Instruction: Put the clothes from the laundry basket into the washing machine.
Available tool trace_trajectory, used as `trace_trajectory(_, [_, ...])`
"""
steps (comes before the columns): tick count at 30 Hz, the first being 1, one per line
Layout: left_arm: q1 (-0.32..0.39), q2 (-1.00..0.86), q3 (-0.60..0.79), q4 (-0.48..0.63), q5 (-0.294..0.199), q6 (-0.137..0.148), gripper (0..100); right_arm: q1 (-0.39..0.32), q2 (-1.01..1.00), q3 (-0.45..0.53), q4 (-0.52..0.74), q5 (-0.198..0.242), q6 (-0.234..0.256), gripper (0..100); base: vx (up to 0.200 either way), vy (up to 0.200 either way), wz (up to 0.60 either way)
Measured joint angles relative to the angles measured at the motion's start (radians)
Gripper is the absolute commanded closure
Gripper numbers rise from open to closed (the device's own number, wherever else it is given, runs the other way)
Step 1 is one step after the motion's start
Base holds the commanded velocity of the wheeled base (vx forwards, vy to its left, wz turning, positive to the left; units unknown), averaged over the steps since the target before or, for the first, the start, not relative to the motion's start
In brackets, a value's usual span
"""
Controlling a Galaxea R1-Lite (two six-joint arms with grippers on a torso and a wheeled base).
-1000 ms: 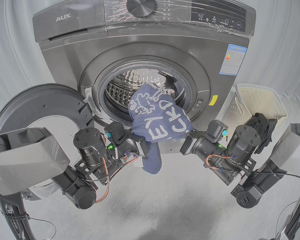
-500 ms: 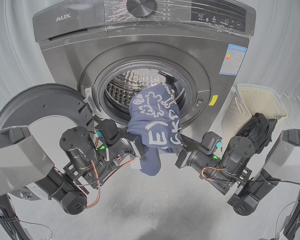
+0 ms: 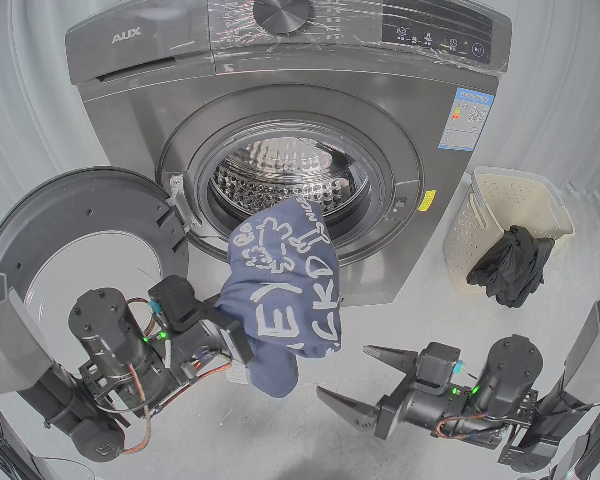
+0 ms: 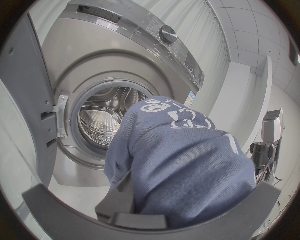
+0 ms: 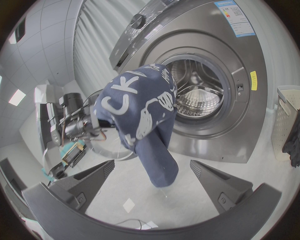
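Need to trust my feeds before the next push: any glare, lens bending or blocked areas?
Head view: glare on the panel's plastic film and the drum. Left wrist view: fisheye bending, dark corners, blue shirt hiding part of the drum. Right wrist view: same bending; open right fingers unobstructed.

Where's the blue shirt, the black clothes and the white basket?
Blue shirt with white letters [image 3: 284,281], head view: its printed front.
Black bundled clothes [image 3: 512,265], head view: bundle's middle.
White perforated plastic laundry basket [image 3: 522,197], head view: inner wall.
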Motion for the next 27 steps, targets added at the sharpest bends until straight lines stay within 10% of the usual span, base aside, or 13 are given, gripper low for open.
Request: trace_trajectory(27, [0.016,-0.063,0.146,-0.001,0.001,-0.002,100,-0.116,-0.085,0.104,-0.001,0.006,0.005,0,0.0,0.0,0.0])
